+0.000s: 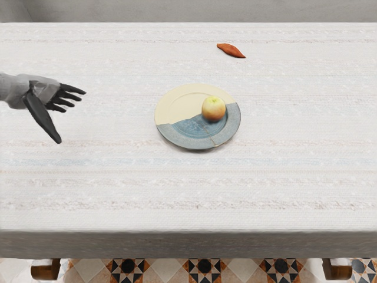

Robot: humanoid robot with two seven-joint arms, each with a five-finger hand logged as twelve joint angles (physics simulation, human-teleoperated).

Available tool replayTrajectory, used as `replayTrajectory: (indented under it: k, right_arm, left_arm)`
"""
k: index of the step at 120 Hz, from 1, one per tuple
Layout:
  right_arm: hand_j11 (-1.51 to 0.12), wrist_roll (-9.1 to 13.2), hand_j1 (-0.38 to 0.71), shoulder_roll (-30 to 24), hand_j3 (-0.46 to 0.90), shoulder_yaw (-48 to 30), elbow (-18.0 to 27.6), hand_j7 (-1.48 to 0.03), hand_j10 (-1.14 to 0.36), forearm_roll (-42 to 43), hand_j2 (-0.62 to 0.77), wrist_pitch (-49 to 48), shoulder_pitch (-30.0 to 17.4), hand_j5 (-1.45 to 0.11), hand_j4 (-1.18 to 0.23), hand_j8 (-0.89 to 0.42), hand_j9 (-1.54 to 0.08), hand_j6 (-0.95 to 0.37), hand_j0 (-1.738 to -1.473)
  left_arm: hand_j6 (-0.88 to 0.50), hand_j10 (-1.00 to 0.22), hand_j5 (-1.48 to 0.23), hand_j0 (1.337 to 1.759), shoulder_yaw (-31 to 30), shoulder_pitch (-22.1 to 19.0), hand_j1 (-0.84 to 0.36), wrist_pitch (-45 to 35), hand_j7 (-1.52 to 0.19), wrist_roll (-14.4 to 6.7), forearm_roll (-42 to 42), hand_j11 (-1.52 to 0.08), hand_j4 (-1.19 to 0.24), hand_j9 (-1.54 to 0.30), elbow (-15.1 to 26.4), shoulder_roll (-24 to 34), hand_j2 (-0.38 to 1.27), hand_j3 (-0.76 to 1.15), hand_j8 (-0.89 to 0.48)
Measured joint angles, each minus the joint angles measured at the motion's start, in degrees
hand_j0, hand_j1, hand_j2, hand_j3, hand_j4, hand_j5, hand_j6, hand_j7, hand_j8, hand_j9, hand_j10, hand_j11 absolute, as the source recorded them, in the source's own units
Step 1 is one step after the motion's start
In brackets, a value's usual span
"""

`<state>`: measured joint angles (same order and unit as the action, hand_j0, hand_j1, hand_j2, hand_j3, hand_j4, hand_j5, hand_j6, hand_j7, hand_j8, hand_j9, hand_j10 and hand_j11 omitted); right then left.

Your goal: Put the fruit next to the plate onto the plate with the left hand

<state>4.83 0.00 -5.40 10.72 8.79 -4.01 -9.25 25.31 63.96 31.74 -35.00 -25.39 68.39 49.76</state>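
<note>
The left hand [52,99] hovers with fingers spread and holding nothing, while well off to its right the apple [214,108] sits on the plate [179,127], a firm, smooth, likely light fruit, best cupped around its widest part.

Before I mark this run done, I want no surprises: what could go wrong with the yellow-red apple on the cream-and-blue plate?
The round yellow-red apple sits right of centre on the cream-and-blue round plate; it might roll toward the rim. The dark open left hand hovers well left of the plate; a careless sweep could nudge it.
</note>
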Motion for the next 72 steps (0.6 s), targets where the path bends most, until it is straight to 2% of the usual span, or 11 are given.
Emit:
replayTrajectory:
  k: [11,16,28,36,47,60,72]
  right_arm:
    - [-0.03,0.0,-0.32,0.0,0.0,0.0,0.0,-0.03,-0.02,0.0,0.0,0.0,0.0,-0.03,-0.02,-0.02,-0.03,-0.02,-1.658]
    - [-0.03,0.0,-0.32,0.0,0.0,0.0,0.0,-0.03,-0.02,0.0,0.0,0.0,0.0,-0.03,-0.02,-0.02,-0.03,-0.02,-1.658]
    - [-0.03,0.0,-0.32,0.0,0.0,0.0,0.0,-0.03,-0.02,0.0,0.0,0.0,0.0,-0.03,-0.02,-0.02,-0.03,-0.02,-1.658]
    - [-0.03,0.0,-0.32,0.0,0.0,0.0,0.0,-0.03,-0.02,0.0,0.0,0.0,0.0,-0.03,-0.02,-0.02,-0.03,-0.02,-1.658]
    - [-0.03,0.0,-0.32,0.0,0.0,0.0,0.0,-0.03,-0.02,0.0,0.0,0.0,0.0,-0.03,-0.02,-0.02,-0.03,-0.02,-1.658]
    - [-0.03,0.0,-0.32,0.0,0.0,-0.1,0.0,-0.03,-0.02,0.0,0.0,0.0,0.0,-0.03,-0.02,-0.02,-0.03,-0.02,-1.658]
    - [-0.03,0.0,-0.32,0.0,0.0,0.0,0.0,-0.03,-0.02,0.0,0.0,0.0,0.0,-0.03,-0.02,-0.02,-0.03,-0.02,-1.658]
  left_arm:
    - [-0.02,-0.02,-0.03,1.658,0.4,-0.9,0.32,1.9,-0.03,0.0,3.2,-0.03,-0.02,-0.03,0.0,4.7,0.01,0.0,-0.02]
    - [-0.02,-0.02,-0.03,1.658,0.5,-1.0,0.32,2.4,-0.03,0.1,4.2,-0.03,-0.02,-0.03,-0.1,5.0,0.01,0.0,-0.02]
    - [-0.02,-0.02,-0.03,1.658,0.9,-1.1,0.33,2.9,-0.03,2.1,7.1,-0.03,-0.02,-0.03,-0.2,4.6,0.01,0.0,-0.02]
    - [-0.02,-0.02,-0.02,1.658,1.0,-2.7,0.33,3.1,-0.02,2.7,10.4,-0.02,-0.02,-0.02,-0.3,4.3,0.0,0.0,-0.02]
    - [-0.02,-0.01,-0.02,1.658,1.0,-6.5,0.33,3.2,-0.02,3.1,14.9,-0.02,-0.02,-0.02,-0.6,4.2,0.0,0.0,-0.01]
    - [-0.01,-0.01,-0.01,1.658,1.0,-6.9,0.34,3.3,-0.01,3.2,17.6,-0.01,-0.01,-0.01,-1.5,4.9,0.0,0.0,-0.01]
    - [-0.01,-0.01,-0.01,1.658,1.0,-6.9,0.34,3.3,-0.01,3.2,19.5,-0.01,-0.01,-0.01,-4.1,5.9,0.0,0.0,-0.01]
